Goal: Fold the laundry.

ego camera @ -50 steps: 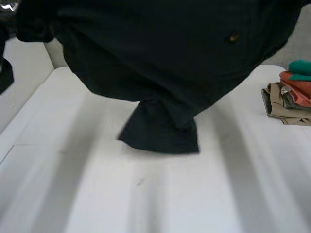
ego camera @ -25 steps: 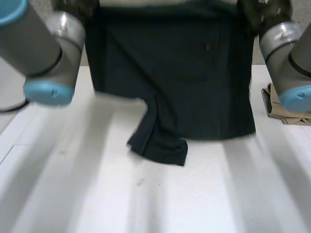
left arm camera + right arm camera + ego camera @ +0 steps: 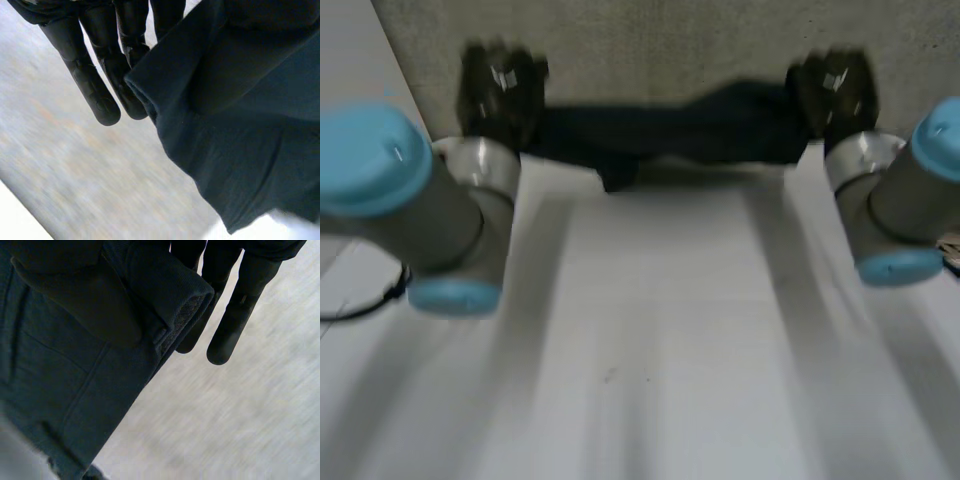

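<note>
My left hand pinches one end of the dark garment, fingers straight; my right hand grips the other end the same way. The garment stretches between them at the white table's far edge, with a grey speckled wall beyond.

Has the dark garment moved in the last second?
Yes. The dark garment has gone from over the table's middle to its far edge, stretched between the left hand and right hand.
</note>
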